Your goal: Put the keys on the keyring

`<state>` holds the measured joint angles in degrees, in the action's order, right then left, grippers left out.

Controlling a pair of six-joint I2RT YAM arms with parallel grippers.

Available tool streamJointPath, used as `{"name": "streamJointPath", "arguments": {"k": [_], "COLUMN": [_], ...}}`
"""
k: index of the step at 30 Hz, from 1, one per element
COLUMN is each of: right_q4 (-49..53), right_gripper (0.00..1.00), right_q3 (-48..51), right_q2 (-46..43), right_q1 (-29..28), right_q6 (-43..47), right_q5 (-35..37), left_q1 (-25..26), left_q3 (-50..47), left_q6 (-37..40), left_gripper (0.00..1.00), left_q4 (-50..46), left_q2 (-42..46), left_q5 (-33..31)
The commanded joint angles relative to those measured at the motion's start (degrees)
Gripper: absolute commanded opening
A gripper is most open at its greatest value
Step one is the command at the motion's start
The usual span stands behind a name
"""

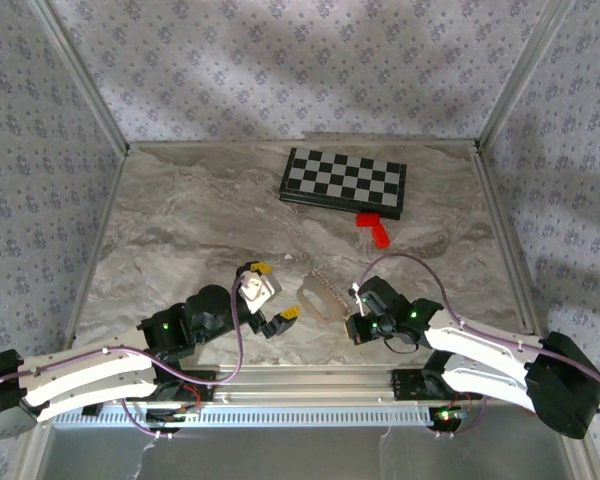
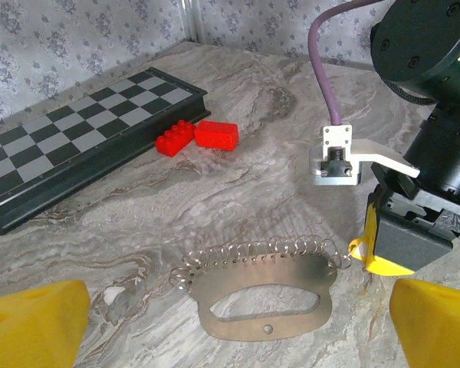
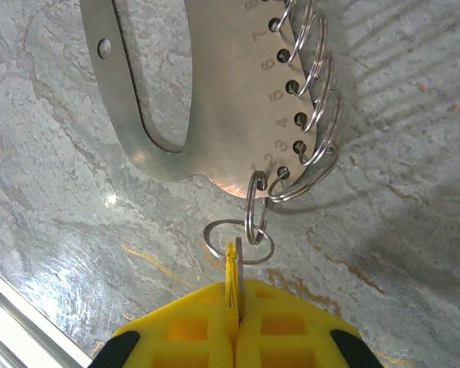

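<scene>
Pinching the key (image 3: 232, 270) by its thin yellow head, edge-on, between the pressed-together yellow pads of the right gripper (image 3: 234, 307), low over the marbled tabletop (image 1: 180, 220). Meeting, just past those pads, a small wire ring (image 3: 205, 236) that seems linked through the end one of the split rings (image 3: 318, 107) on the keyring (image 2: 291, 270). Showing the keyring lying flat on the tabletop between the two grippers, a silvery plate with an oval opening, its numbered holes each carrying a ring along one edge. Holding the left gripper (image 1: 277, 292) spread wide and gripping nothing, just beside the keyring, its yellow pads framing the plate from either side in the left wrist view. Finding the chessboard (image 1: 345, 182) well apart at the far side of the tabletop, with the two red blocks (image 1: 375, 230) just beside its near edge.
</scene>
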<state>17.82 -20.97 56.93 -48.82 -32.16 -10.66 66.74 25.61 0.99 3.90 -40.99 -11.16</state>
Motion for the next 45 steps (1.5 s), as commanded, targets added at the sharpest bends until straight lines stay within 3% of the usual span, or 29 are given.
{"name": "streamJointPath", "arguments": {"k": [1, 26, 33, 40, 45], "right_q4": [1.73, 3.65, 7.60, 9.10, 7.07], "right_gripper": [0.03, 0.29, 0.45, 0.55, 0.66], "right_q3": [0.30, 1.73, 0.98, -1.38, -1.42], "right_q2": [-0.14, -8.13, -13.07, -18.26, -24.12], "right_q1": [-0.44, -0.42, 0.09, 2.32, 3.62], "right_q6": [-1.00, -2.03, -2.08, 2.66, 5.90], "right_q5": [1.42, 3.65, 6.22, 9.81, 15.88], "left_q1": [-0.38, -0.38, -0.50, -1.41, -4.89], "left_q3": [0.40, 2.53, 5.14, 4.73, 4.01], "left_q6": [0.81, -1.03, -4.37, -10.36, -12.94], "left_gripper": [1.00, 1.00, 1.00, 1.00, 1.00], "left_q4": [2.56, 0.29, -3.44, -5.56, -10.71], "left_q2": [0.20, 0.32, -0.39, 1.34, 4.65], "left_q5": [0.57, 0.13, -5.17, -15.27, -23.62]}}
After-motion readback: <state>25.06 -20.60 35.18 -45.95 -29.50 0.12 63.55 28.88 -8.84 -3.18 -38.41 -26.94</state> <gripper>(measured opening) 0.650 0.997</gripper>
